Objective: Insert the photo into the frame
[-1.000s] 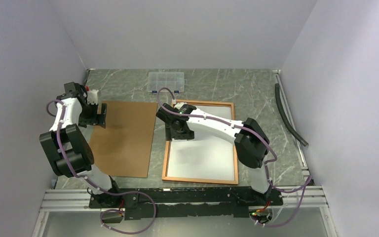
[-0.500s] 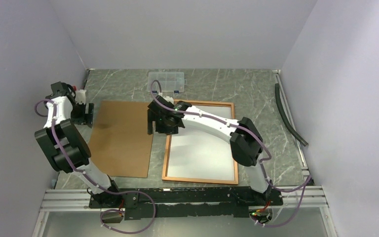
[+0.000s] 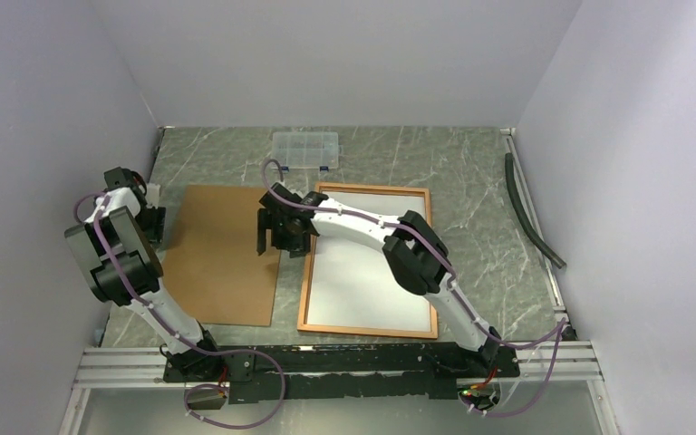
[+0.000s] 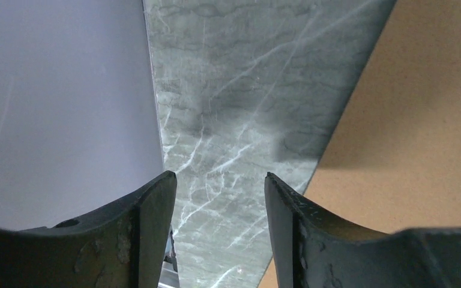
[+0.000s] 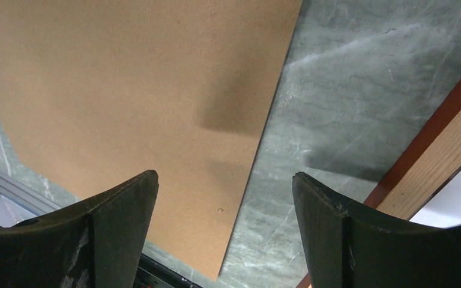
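- The grey-green marbled bench carried everything.
- The large rectangular picture frame, with a narrow red-orange border, lay on the bench's right half with its pale wooden back upward.
- The thin rectangular photo lay inside that frame, plain white back up, filling the opening, and looked already seated. I judged it light, floppy and easily creased, with a face likely to be slippery. Only an edge or corner would suit a pinch, and lying flush it offered little to grip.
- The plain brown backing board lay flat just left of the frame, apart from it.
- The right arm reached across to the left with its wrist bent down. Its right fingers were spread wide and empty above the board's right edge.
- The left arm was folded back. Its left fingers were spread and empty over bare bench beside the board's left edge.
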Robot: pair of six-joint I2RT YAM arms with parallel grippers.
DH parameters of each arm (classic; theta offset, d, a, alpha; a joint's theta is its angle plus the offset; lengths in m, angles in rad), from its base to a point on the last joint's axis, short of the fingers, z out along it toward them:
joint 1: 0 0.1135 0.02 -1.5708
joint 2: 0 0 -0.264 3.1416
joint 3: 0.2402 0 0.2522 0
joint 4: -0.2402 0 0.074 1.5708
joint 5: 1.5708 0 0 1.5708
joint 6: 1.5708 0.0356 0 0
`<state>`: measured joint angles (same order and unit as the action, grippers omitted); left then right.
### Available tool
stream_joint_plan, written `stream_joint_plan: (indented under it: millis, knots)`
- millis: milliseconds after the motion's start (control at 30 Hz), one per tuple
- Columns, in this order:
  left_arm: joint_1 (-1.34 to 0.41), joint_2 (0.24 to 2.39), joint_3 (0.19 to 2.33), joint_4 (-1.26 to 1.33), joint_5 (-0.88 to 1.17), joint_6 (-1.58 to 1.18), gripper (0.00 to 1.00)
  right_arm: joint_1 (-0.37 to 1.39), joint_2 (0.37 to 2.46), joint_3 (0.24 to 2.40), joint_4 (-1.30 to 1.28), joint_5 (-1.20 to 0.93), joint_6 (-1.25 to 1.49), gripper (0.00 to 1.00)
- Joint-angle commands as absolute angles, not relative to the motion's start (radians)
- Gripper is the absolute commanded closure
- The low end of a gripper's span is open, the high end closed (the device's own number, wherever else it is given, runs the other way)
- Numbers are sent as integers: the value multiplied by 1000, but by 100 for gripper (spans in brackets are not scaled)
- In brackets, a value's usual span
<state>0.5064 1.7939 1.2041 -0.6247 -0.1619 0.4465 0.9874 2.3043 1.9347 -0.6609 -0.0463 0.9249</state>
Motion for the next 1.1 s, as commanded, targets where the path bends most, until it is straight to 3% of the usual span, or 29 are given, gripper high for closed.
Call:
stream_joint_plan:
  millis: [0,267,633,933,1067]
  knots:
    - [506,1816,1194,-555,-192,435,40,960,2296,1918,-582,-92,963,14]
    - [492,1860,1182,-679,-33,394,37,948,2329,1876,-521,-134,1008,14]
    - [433,1888,1143,-696,38,385,50,945,2353,1825,-389,-195,1087,14]
    - [417,1961,1168,-744,142,383,78,922,2281,1727,-155,-322,1147,14]
    - [411,1983,1186,-768,163,383,96,921,2225,1772,-136,-394,1075,15]
